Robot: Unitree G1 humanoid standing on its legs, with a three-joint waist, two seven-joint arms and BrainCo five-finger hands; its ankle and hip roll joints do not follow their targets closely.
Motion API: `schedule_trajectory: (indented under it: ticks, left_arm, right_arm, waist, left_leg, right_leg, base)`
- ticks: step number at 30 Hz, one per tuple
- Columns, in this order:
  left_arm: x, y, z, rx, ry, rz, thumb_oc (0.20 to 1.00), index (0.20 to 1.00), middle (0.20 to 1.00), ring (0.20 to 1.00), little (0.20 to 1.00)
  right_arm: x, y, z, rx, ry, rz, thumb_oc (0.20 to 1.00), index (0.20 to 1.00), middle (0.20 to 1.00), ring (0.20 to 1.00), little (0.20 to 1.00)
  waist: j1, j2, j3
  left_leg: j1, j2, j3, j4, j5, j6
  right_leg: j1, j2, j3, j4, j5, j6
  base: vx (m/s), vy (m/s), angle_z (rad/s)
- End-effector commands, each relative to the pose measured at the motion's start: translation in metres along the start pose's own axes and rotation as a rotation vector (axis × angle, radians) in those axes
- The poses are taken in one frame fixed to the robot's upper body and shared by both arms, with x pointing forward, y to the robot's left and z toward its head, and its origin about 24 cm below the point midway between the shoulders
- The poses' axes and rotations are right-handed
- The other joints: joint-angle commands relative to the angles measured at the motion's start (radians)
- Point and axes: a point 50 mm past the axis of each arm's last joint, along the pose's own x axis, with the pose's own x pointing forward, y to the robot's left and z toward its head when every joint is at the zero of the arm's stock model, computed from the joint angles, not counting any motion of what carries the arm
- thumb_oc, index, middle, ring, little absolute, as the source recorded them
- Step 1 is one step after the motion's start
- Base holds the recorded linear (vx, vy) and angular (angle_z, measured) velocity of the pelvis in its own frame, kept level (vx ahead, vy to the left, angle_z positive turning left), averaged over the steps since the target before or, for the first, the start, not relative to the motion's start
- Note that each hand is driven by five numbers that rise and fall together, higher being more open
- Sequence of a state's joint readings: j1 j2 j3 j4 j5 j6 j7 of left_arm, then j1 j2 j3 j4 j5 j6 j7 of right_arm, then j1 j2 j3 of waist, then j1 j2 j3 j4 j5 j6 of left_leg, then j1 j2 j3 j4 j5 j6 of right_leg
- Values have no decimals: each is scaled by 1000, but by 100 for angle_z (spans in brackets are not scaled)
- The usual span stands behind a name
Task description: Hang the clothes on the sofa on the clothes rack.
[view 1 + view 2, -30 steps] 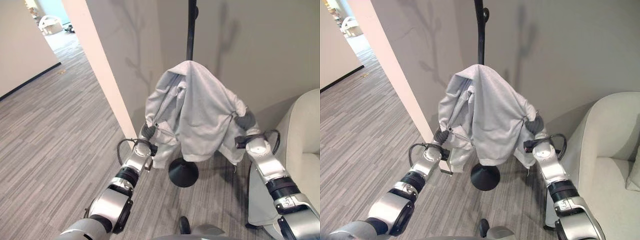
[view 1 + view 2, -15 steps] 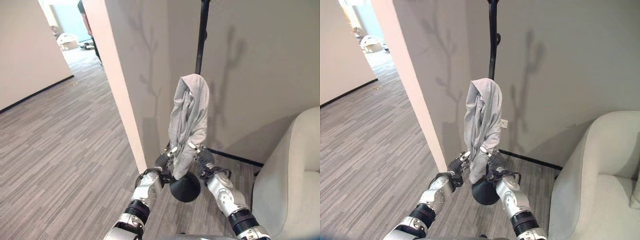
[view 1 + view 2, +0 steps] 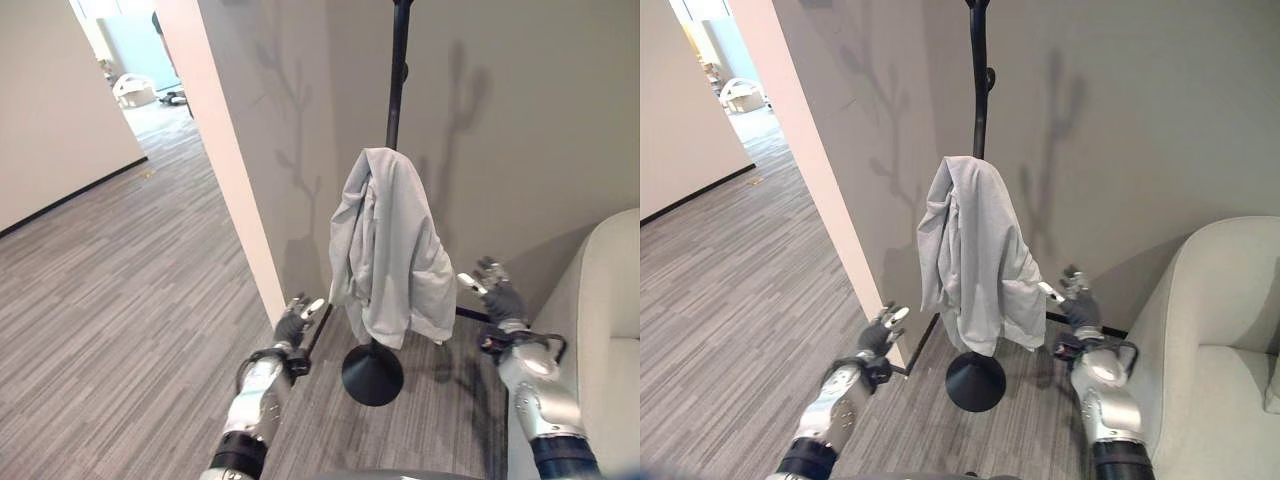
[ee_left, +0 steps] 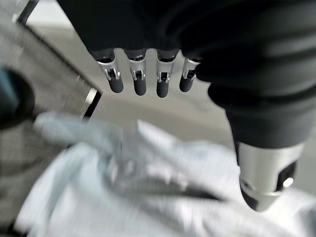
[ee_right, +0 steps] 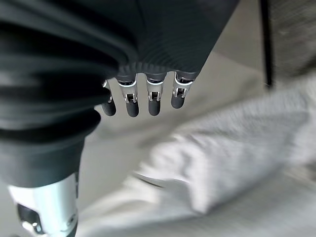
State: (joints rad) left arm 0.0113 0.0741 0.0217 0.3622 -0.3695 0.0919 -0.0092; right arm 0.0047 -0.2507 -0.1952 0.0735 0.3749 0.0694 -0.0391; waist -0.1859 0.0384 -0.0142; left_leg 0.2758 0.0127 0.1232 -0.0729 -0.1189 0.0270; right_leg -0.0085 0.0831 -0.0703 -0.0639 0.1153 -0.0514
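Grey garment [image 3: 391, 255] hung lengthwise down the black rack pole [image 3: 398, 70], left hand [image 3: 295, 322] and right hand [image 3: 494, 296] spread, holding nothing, no legible writing.

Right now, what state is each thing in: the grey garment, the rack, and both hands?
Grey garment: draped over the rack, hanging free, held by neither hand.
Clothes rack: upright on its round base, carrying the garment.
Left hand: open, fingers straight, apart from the garment on its left.
Right hand: open, empty, apart from the garment on its right.
Sofa: no clothes on the part that shows.
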Motion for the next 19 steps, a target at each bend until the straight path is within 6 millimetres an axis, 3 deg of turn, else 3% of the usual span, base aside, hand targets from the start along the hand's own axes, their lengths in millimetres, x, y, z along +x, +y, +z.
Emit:
schedule_trajectory:
  ticks: [1,2,5,6,7,8,9,10,11,13,14,16,19]
  left_arm:
    - [1,34,26,49,-137,112,1000,1000,1000,1000,1000]
    - [-5,57,11,-4,-83,208,1000,1000,1000,1000,1000]
    - [-7,74,2,20,-30,265,1000,1000,1000,1000,1000]
    - [-24,100,-47,-33,176,359,1000,1000,1000,1000,1000]
    - [-24,100,-47,-33,176,359,1000,1000,1000,1000,1000]
    - [-40,111,-80,-37,334,414,1000,1000,1000,1000,1000]
    - [-48,111,-95,-63,399,430,1000,1000,1000,1000,1000]
    - [-56,111,-108,-86,454,442,1000,1000,1000,1000,1000]
    - [-56,111,-108,-86,454,441,1000,1000,1000,1000,1000]
    - [-104,108,-163,-20,782,461,1000,1000,1000,1000,1000]
    - [-103,107,-163,-21,782,460,1000,1000,1000,1000,1000]
    - [-117,102,-176,30,873,444,1000,1000,1000,1000,1000]
    - [-119,85,-186,67,931,373,1000,1000,1000,1000,1000]
  right_arm:
    - [-3,3,16,242,-144,-19,1000,1000,1000,1000,1000]
    - [-7,-4,6,366,-124,-54,1000,1000,1000,1000,1000]
    - [-6,-7,-2,465,-110,-75,1000,1000,1000,1000,1000]
    - [-14,-35,-41,587,4,-224,1000,1000,1000,1000,1000]
    - [-14,-35,-41,587,4,-224,1000,1000,1000,1000,1000]
    - [-29,-61,-80,600,162,-368,1000,1000,1000,1000,1000]
    - [-40,-71,-99,598,251,-434,1000,1000,1000,1000,1000]
    - [-51,-81,-115,619,319,-492,1000,1000,1000,1000,1000]
    - [-51,-81,-115,619,319,-492,1000,1000,1000,1000,1000]
    - [-148,-103,-192,682,758,-798,1000,1000,1000,1000,1000]
    - [-148,-104,-192,682,756,-797,1000,1000,1000,1000,1000]
    - [-192,-102,-209,640,952,-871,1000,1000,1000,1000,1000]
    - [-235,-105,-213,586,1132,-978,1000,1000,1000,1000,1000]
  waist:
    - [-7,-12,-6]
    - [-16,-11,-14]
    - [-24,-12,-19]
    - [-42,-4,-34]
    - [-42,-4,-34]
    - [-50,1,-40]
    - [-52,6,-44]
    - [-52,8,-50]
    - [-52,8,-51]
    - [-47,9,-69]
    - [-46,10,-69]
    - [-35,4,-81]
    - [-21,6,-93]
  left_leg:
    - [61,128,8,-12,178,-74]
    - [63,131,11,-12,176,-75]
    - [59,130,11,-12,179,-75]
    - [58,135,11,-13,181,-79]
    - [58,135,11,-13,181,-79]
    - [56,137,10,-13,183,-82]
    - [58,140,12,-13,180,-83]
    - [52,140,11,-12,184,-85]
    - [51,139,11,-12,184,-85]
    - [46,147,8,-11,186,-91]
    - [46,147,8,-11,186,-91]
    - [44,151,6,-11,190,-92]
    - [40,155,3,-11,196,-94]
  right_leg:
    - [18,-96,38,56,28,101]
    - [16,-93,40,56,26,102]
    - [9,-93,39,59,27,102]
    - [4,-87,40,61,22,105]
    - [4,-87,40,61,22,105]
    - [1,-86,41,64,22,107]
    - [3,-83,42,64,19,108]
    - [-3,-85,44,65,22,109]
    - [-4,-85,44,66,22,109]
    - [-6,-81,45,67,21,110]
    - [-6,-81,45,67,21,110]
    - [-7,-83,43,66,23,108]
    - [-6,-87,34,62,24,110]
  base:
    - [51,-25,-1]
    - [31,-17,-1]
    - [15,-4,0]
    - [35,-5,1]
    - [47,-10,1]
    - [33,2,4]
    - [0,0,0]
    - [16,4,3]
    - [0,0,0]
    - [53,-20,4]
    - [38,-23,11]
    - [21,-11,-5]
    - [43,-8,-17]
